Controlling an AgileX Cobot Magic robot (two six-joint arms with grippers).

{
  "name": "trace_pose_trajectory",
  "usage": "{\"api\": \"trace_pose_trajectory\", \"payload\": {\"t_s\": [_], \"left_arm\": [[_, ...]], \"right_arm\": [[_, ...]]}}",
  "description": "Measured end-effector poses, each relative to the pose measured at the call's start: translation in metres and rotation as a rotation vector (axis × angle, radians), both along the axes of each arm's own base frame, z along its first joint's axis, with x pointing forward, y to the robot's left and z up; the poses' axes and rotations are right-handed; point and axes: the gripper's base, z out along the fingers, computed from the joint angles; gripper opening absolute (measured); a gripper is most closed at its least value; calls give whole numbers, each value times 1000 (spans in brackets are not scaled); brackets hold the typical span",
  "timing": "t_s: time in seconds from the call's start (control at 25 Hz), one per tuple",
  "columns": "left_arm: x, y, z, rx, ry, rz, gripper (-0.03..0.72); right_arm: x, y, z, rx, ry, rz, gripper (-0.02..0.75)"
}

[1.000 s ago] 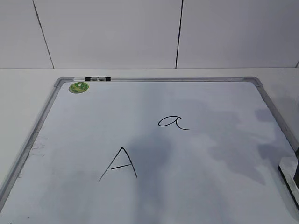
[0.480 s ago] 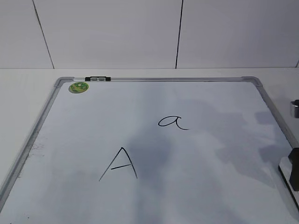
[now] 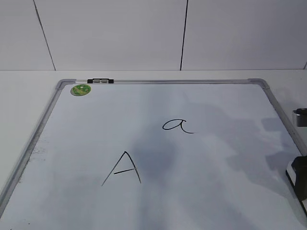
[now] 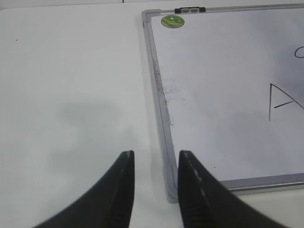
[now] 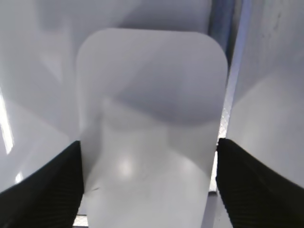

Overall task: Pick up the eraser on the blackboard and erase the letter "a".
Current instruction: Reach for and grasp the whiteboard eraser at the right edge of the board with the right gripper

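While the eraser (image 5: 149, 128) fills the right wrist view between the wide-spread right gripper (image 5: 147, 185) fingers, contact unclear, the exterior view cuts it off at the blackboard (image 3: 158, 82) right edge; left gripper (image 4: 154, 183) narrow, empty.

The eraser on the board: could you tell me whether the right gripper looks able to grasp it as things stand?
Probably yes. The right gripper is open with a finger on either side of the eraser, and nothing sits between them. Whether the fingers already touch it cannot be told.
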Motion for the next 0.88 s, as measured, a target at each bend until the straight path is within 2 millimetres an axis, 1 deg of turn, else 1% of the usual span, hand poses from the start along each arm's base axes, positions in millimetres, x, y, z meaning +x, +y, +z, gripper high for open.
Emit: {"api": "trace_pose_trajectory", "payload": {"t_s": [0.88], "left_arm": [[0, 0, 0, 0, 0, 0, 235]], "right_arm": [[2, 0, 0, 5, -23, -1, 636]]}}
